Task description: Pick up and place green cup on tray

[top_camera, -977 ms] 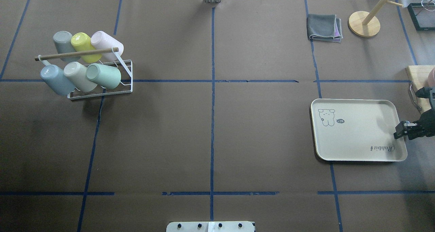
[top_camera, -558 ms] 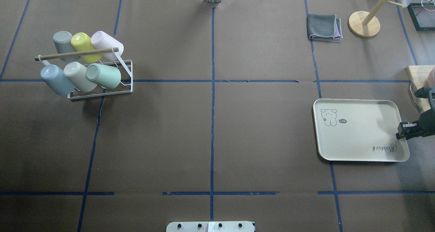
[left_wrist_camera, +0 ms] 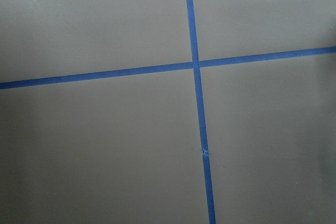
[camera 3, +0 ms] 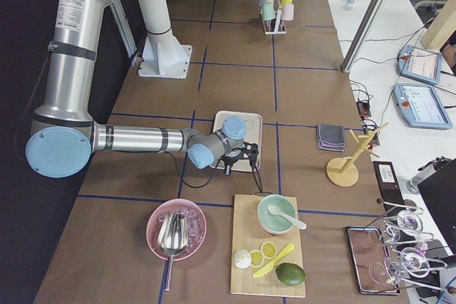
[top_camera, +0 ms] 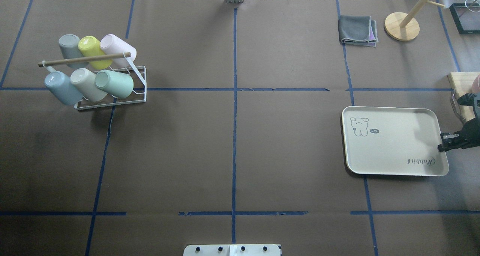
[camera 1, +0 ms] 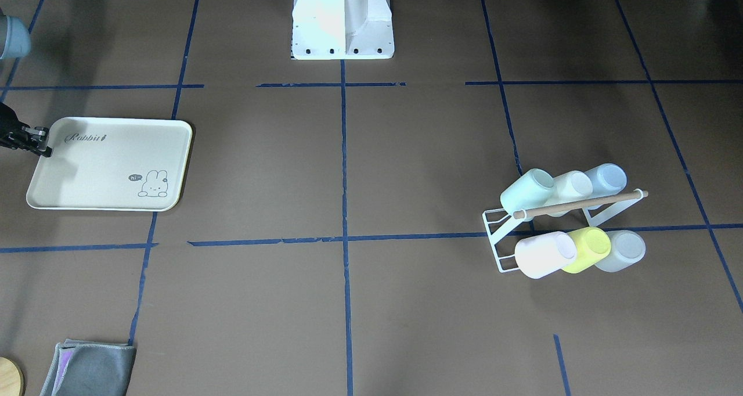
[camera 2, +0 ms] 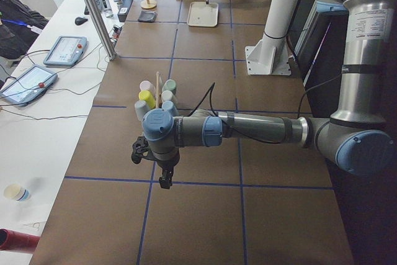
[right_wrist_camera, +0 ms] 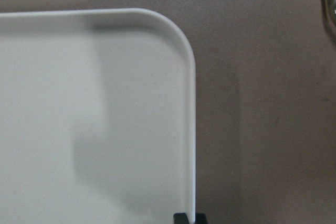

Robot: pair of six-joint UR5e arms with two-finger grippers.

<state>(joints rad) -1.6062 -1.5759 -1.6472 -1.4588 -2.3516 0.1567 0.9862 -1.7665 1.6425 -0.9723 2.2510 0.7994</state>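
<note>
Nearest in the view from the bench's (top_camera: 240,154) left end, the left pincer (camera 2: 160,175) hangs high over bare brown paper and a crossing of blue tape. It shows only in this side view, so whether it is open or closed cannot be told.

Just beyond it stands the white wire cup rack (top_camera: 139,94), holding six tumblers in two rows. The green cup (top_camera: 116,84) sits at the end of the robot-side row that faces the bench's middle, beside a cream cup (top_camera: 87,84). It is tipped over, base raised toward the left end and mouth down toward the centre, so its long axis runs roughly along the bench.

At the far end lies the tray (top_camera: 393,151), bare. The right pincer (top_camera: 441,142) is closed over the tray's outer rim.

The cup lies a short way centreward of the left pincer and well apart from the right one. The pick looks to fall to the left arm.
</note>
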